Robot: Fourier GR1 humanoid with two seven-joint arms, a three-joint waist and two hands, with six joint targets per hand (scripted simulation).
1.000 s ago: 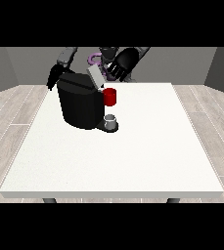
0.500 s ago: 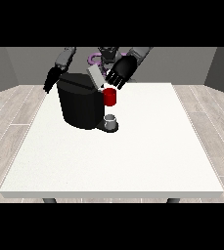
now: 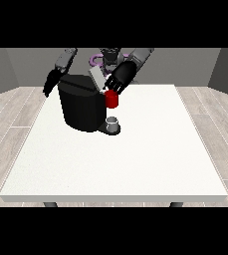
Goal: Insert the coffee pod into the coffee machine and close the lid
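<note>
One hand (image 3: pixel 119 78), upper centre, is lowering over the red thing at the coffee machine (image 3: pixel 83 107), fingers relaxed open. A grey thing (image 3: pixel 113 122) is sitting at its base.

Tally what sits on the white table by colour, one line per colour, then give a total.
Black: 1, the coffee machine
Red: 1, the red thing at the machine
Grey: 1, a grey thing on the machine's base
Light grey: 1, the tilted lid on top of the machine
Total: 4
</note>
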